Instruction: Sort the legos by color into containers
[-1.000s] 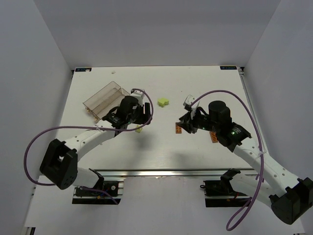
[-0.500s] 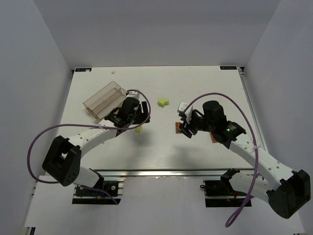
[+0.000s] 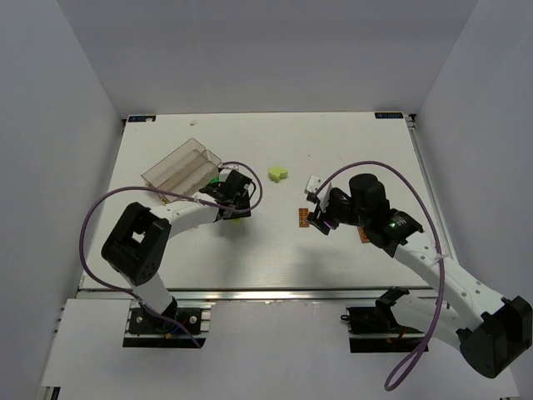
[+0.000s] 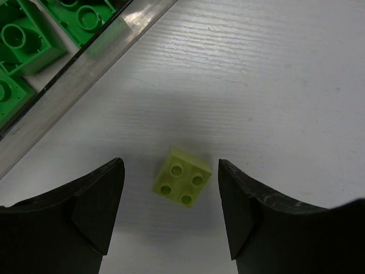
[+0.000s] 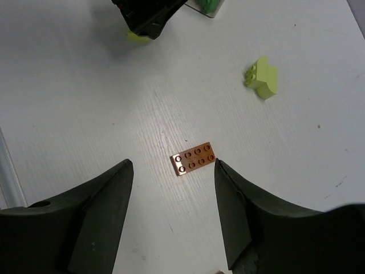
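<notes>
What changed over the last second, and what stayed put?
The left arm folded in, its elbow swinging right, placing the open left gripper over the small lime brick. The right gripper barely shifted above the orange plate. Neither was grasped or moved; the tray stayed too.

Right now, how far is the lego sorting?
Done: green bricks lie in the tray. In hand: nothing gripped; the open left gripper hovers over a small lime brick, the open right gripper over an orange plate. Left: those two, another lime brick and a second orange brick.

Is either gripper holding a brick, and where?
Neither. Left gripper open over the small lime-yellow four-stud brick; right gripper open over the flat orange eight-stud brick.
</notes>
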Tool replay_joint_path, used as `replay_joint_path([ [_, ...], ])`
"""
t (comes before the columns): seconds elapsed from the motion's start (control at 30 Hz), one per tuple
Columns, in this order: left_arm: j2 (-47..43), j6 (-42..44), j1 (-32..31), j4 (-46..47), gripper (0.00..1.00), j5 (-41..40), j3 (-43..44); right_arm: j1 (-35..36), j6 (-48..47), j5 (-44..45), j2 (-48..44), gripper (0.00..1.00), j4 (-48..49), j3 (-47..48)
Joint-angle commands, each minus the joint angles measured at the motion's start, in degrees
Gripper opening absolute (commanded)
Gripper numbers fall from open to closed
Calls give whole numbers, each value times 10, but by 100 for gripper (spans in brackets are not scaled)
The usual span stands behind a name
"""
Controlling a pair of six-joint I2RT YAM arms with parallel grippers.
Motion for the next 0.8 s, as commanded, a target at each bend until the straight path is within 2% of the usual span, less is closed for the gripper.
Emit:
replay_joint_path([
  [0.0,-6,13,-2,-32,76,-37,31,-3,0,-11,-17,65,13,1],
  [0.37,23,85,-2,-24,76,44,42,-4,5,-33,-32,67,3,6],
  [0.77,28,99,-3,-18,68,72,38,5,5,-51,-43,68,-2,8],
])
